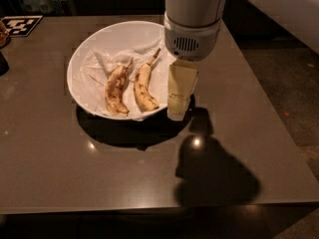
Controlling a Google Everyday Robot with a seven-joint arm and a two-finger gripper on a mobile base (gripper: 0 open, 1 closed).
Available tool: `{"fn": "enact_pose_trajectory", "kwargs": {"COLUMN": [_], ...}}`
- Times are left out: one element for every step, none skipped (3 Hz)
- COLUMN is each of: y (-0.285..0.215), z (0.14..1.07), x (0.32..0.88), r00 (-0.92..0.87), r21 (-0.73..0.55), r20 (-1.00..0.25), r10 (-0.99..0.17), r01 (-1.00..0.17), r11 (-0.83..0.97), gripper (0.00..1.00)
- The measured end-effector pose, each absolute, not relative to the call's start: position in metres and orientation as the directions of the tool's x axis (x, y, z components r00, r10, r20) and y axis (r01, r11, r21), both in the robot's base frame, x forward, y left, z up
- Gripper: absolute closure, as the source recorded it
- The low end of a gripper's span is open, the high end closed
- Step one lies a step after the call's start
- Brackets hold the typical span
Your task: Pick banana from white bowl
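- The banana (143, 86), small, curved and yellow with few specks, is lying on crumpled paper in the right half of the white bowl (114, 34), its stem pointing up-right.
- The gripper (179, 96) is hanging just right of the banana, at the bowl's right rim.

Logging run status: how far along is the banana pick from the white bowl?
Done: approach only. The pincer hangs at the right edge of the white bowl, just right of the banana. In hand: nothing; the banana lies on the paper lining, beside a browner, blotched banana. Left: reach the banana, grasp it and lift it out.
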State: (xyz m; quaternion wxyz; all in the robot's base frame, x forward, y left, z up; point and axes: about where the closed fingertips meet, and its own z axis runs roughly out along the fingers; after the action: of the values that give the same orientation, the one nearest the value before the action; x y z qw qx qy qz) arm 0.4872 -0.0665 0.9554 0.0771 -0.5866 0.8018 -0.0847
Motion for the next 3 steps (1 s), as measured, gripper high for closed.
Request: {"fn": "enact_pose_trajectory", "kwargs": {"y": [-0.065,-0.054,-0.043], "z": [0.955,0.955,0.952], "x": [0.487,0.497,0.512], "r00": [-0.296,-0.359,-0.437], "r21": [-0.227,-0.204,-0.165], "r20": [-0.022,-0.092,-0.131], "r10": [-0.955,-0.929,-0.89], "r01": [-0.929,-0.906,-0.875], "r11": [0.294,0.371,0.454], "gripper": [0.0,0.0,0.0]}}
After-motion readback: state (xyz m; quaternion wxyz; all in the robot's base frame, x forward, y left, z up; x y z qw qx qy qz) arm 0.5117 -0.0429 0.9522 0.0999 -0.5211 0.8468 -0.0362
